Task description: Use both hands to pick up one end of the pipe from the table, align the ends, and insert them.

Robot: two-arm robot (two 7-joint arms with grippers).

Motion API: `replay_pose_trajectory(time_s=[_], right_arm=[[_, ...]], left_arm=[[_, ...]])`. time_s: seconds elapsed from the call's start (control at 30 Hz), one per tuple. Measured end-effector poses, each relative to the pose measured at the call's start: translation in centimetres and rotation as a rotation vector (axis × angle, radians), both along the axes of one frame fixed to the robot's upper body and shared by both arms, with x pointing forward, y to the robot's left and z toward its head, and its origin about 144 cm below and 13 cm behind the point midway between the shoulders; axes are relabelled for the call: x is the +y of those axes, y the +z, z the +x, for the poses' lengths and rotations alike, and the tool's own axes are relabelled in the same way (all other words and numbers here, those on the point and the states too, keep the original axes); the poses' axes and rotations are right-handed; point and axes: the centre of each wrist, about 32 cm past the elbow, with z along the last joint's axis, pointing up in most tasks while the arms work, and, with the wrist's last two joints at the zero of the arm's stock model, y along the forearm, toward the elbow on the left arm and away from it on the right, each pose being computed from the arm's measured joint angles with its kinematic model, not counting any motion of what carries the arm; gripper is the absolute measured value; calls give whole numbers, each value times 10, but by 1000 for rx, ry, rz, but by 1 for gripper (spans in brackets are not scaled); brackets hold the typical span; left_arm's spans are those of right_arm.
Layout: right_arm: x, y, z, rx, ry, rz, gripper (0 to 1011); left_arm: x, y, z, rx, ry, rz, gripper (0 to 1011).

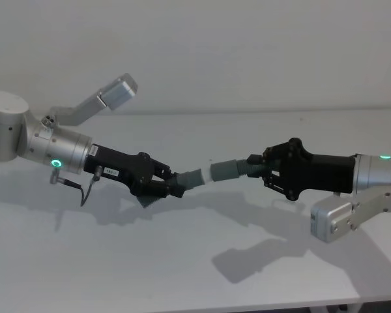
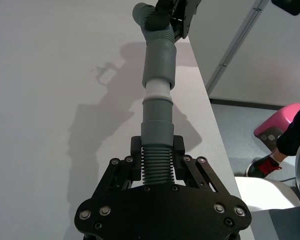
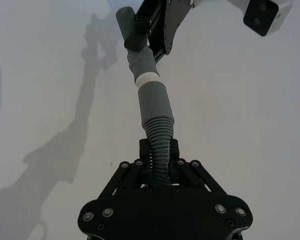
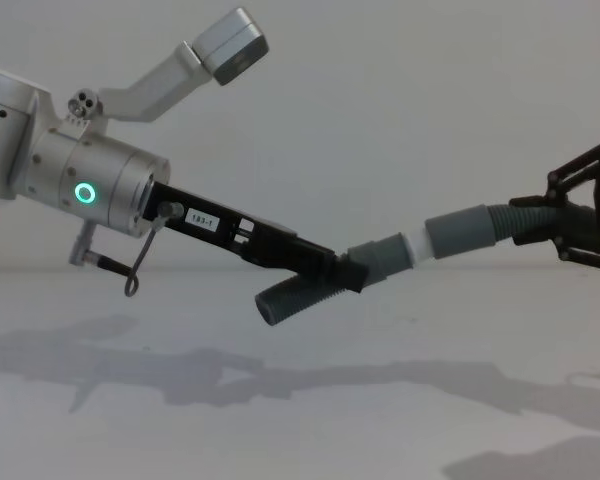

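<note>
Both grippers hold the pipe above the white table (image 1: 182, 261). My left gripper (image 1: 171, 184) is shut on the ribbed part of one hose piece (image 2: 157, 167). That piece's grey cuff (image 1: 193, 177) carries a white tip (image 1: 207, 175). My right gripper (image 1: 259, 168) is shut on the ribbed part of the other hose piece (image 3: 160, 142). Its grey cuff (image 1: 228, 169) faces the first one. The white tip (image 2: 156, 91) meets the mouth of the right cuff (image 2: 158, 57), nearly in line, with a white band showing between the cuffs. The same joint (image 4: 415, 245) appears in the chest view.
The table's edge (image 2: 205, 95) runs close beside the joined pieces in the left wrist view, with floor and a pink object (image 2: 277, 125) beyond it. The arms' shadows fall on the bare table below. A thin black cable (image 1: 88, 189) hangs under the left wrist.
</note>
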Motion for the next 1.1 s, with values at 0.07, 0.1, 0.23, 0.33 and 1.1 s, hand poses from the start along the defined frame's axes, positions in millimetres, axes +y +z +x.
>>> replay_pose_trajectory(time_s=[0.07,0.1,0.23,0.33,1.1], right_arm=[[2,0,0,1,9,-1,168],[3,0,0,2,15,-2,169],[5,0,1,4,28,-3,167],[7,1,1,6,40,-5,164],[25,5,6,11,114,-8,159]], left_arm=[[0,0,0,0,0,0,322],[0,0,0,0,0,0,322],[0,0,0,0,0,1,322],[1,0,0,0,1,2,322],[1,0,0,1,2,5,325]])
